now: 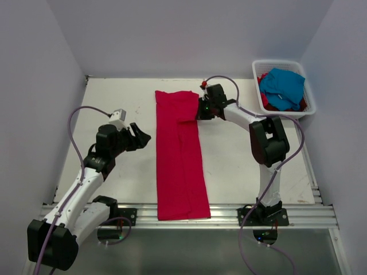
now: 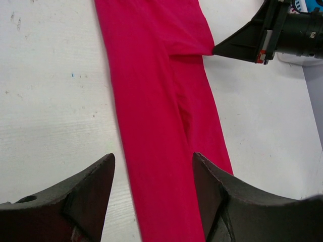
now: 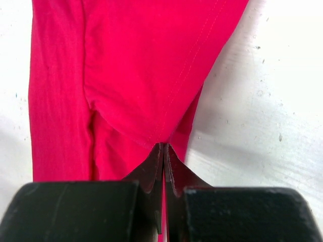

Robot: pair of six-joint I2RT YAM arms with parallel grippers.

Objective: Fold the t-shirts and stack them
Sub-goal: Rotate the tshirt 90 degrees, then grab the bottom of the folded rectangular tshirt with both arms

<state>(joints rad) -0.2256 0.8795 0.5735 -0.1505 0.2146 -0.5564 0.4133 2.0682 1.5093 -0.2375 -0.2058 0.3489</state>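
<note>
A crimson red t-shirt (image 1: 179,160) lies on the table as a long narrow strip, reaching from the far side to the near rail. My right gripper (image 1: 199,113) is shut on the tip of a folded-in flap at the strip's right edge, near its far end. The right wrist view shows the pinched cloth (image 3: 141,65) at the closed fingertips (image 3: 164,146). My left gripper (image 1: 142,136) stands open just left of the strip, holding nothing. In the left wrist view its fingers (image 2: 154,159) frame the red cloth (image 2: 156,126) below, with the right gripper (image 2: 214,49) at the flap's tip.
A white slatted basket (image 1: 309,94) stands at the far right corner. It holds a turquoise blue t-shirt (image 1: 282,86) on top of more red cloth (image 1: 266,100). A metal rail (image 1: 298,212) runs along the near table edge, and walls close in three sides.
</note>
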